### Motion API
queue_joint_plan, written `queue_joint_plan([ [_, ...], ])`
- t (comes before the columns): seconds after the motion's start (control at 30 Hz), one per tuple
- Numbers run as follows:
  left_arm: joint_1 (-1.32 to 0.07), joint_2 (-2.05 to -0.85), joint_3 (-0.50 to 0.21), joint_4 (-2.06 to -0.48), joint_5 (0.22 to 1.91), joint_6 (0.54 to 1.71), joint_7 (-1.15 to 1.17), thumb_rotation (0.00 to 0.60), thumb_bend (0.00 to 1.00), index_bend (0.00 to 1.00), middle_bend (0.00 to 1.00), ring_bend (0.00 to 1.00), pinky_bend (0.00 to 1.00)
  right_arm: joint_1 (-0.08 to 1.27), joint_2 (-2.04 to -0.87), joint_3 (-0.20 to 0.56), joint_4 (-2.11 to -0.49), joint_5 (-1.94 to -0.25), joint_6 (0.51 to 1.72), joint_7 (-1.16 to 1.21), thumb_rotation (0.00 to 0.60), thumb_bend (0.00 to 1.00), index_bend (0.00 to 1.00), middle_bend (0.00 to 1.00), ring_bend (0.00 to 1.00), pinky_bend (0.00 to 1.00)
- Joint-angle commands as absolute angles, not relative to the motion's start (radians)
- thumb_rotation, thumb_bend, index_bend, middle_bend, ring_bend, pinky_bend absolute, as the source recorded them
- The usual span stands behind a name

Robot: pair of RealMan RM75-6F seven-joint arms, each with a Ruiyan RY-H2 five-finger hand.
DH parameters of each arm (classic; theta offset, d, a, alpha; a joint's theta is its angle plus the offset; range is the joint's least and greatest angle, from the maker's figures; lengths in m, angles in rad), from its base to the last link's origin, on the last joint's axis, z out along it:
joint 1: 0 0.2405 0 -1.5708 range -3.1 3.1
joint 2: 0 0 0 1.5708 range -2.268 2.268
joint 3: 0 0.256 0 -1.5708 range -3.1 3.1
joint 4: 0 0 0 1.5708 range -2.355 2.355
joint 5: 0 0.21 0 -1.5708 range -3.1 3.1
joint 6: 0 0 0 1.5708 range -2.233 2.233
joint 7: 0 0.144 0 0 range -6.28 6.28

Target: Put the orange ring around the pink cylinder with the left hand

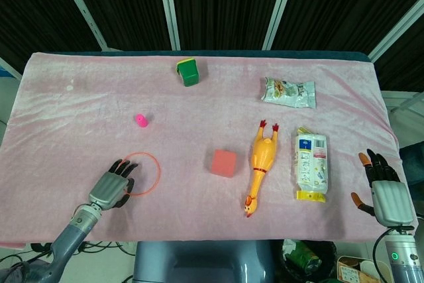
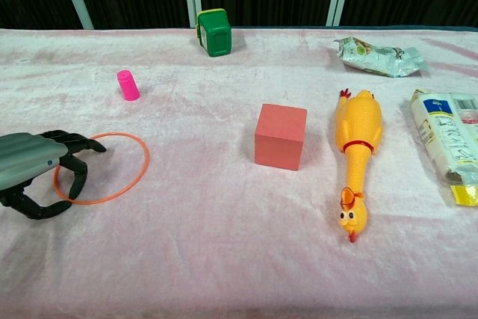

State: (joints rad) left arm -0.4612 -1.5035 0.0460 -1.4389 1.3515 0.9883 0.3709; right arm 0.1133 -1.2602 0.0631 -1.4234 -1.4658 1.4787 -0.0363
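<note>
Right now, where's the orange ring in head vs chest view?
Head view: orange ring lower left, at the left hand's fingertips.
Chest view: ring at left edge, mid-height, hand on its left side.
Shared landmark: pink cylinder just beyond the ring in both.

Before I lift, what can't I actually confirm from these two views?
- Grip: the left hand covers the near-left arc of the thin orange ring in both views, so contact is unclear.
- Right hand: head view only; outside the chest view.
- Small pink cylinder: too small in head view to judge tilt.
</note>
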Motion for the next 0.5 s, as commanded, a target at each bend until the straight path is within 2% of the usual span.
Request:
queue_joint_plan([
  [0.03,-0.461,-1.502,0.046,-1.442,1.352,0.991,0.371,0.6,0.39,0.56,0.08,0.0,0.0,0.113,-1.26,0.064,-1.425,-1.468,1.479,-0.037,0.6,0.18,0.0,0.0,0.0,0.18],
  [0.5,-0.462,-1.483,0.042,-1.46,1.331,0.981,0.366,0.6,0.43,0.58,0.08,0.0,0.0,0.111,-1.261,0.065,-1.428,-1.478,1.482,-0.041,0.6,0.18,0.0,0.0,0.0,0.18],
])
